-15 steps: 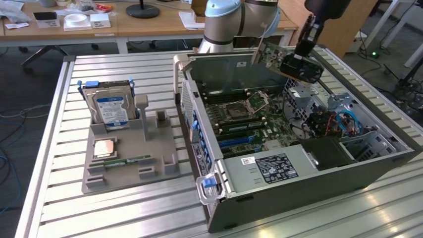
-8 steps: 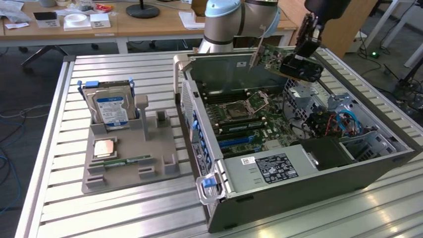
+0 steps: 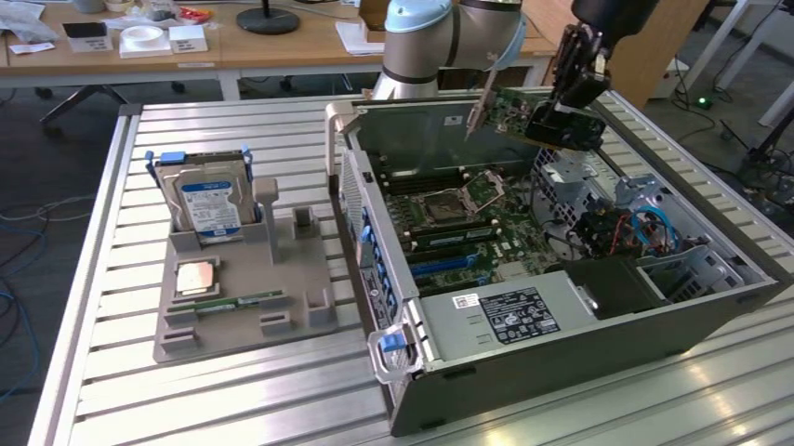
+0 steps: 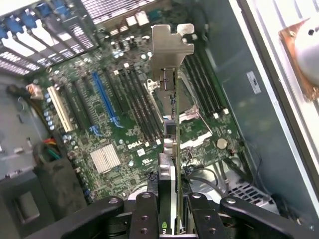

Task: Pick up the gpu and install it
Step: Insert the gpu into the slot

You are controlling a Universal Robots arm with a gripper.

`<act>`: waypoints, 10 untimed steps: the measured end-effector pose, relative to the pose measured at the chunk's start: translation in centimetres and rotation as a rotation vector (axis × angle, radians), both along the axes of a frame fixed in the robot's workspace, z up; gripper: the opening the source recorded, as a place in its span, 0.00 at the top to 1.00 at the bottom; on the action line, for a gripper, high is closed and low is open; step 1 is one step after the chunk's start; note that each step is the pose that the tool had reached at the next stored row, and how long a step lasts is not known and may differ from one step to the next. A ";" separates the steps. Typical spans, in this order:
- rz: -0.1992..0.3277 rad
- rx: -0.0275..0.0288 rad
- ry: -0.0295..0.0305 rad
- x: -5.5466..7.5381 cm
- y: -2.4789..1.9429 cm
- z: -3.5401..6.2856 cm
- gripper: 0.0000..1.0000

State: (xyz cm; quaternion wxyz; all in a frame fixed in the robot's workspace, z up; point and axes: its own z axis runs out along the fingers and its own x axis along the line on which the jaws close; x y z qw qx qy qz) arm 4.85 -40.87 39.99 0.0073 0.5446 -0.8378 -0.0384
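Observation:
My gripper is shut on the gpu, a thin card with a green board face and a silver bracket at one end. I hold it in the air above the far side of the open computer case. In the wrist view the gpu is seen edge-on between the black fingers, bracket end pointing away. Below it lies the motherboard with its blue slot and black slots. The card hangs clear of the board, touching no slot.
A grey parts holder on the slatted table at the exterior view's left carries a hard drive, a copper-coloured chip and a green memory stick. Inside the case sit a power supply and cables. Desks stand behind.

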 end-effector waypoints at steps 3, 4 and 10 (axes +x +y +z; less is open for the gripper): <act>0.054 0.0000 0.0000 0.0 0.00 0.00 0.73; 0.072 0.0000 0.0000 0.0 0.00 0.00 0.73; 0.182 0.0000 0.0000 0.0 0.00 -0.01 0.73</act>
